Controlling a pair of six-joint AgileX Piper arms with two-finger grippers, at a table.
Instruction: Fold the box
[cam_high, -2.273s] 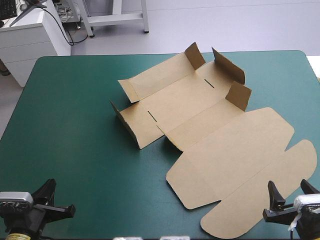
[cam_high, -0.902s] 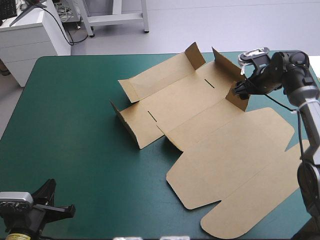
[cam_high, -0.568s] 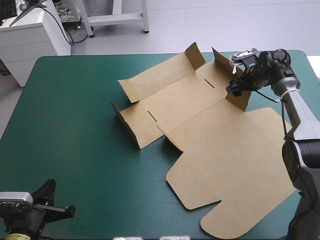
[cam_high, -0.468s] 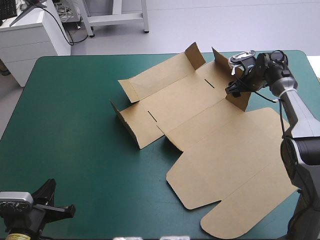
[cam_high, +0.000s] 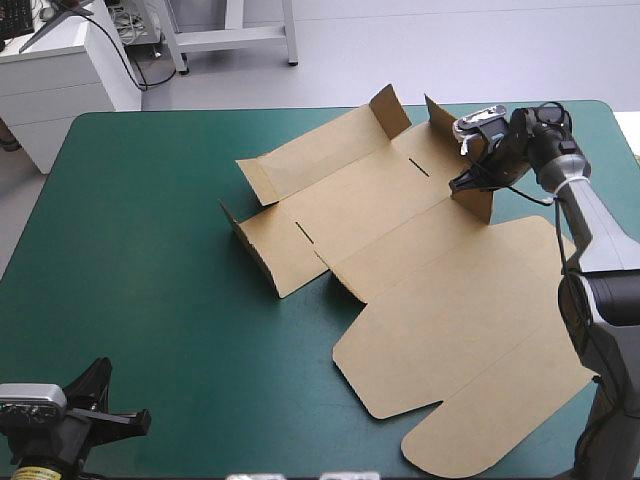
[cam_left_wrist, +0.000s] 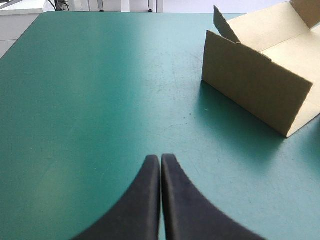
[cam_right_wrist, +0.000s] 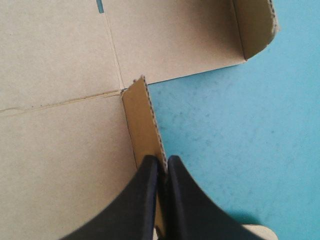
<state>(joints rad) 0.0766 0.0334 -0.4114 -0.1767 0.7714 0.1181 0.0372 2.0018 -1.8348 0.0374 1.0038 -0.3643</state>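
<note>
The brown box (cam_high: 400, 240) lies mostly flat across the middle and right of the teal-green table, with small flaps raised at its far end and at its left end. My right gripper (cam_high: 468, 180) is at the far right, shut on one upright corner flap (cam_right_wrist: 142, 120); in the right wrist view the board's edge runs between the two black fingers (cam_right_wrist: 177, 200). My left gripper (cam_left_wrist: 160, 165) is shut and empty, low over bare cover near the table's front left corner. The box's raised left wall (cam_left_wrist: 255, 95) stands ahead of it, to the right.
The box's large lid panel (cam_high: 500, 350) reaches toward the table's front right edge. A second raised flap (cam_high: 455, 128) stands just beyond the right gripper. Bare teal-green cover (cam_high: 150, 250) spreads over the left half of the table.
The right arm came from the front right corner to the far right flap, edged left along it, and its fingers went from open to shut on the flap. The left arm stayed still.
</note>
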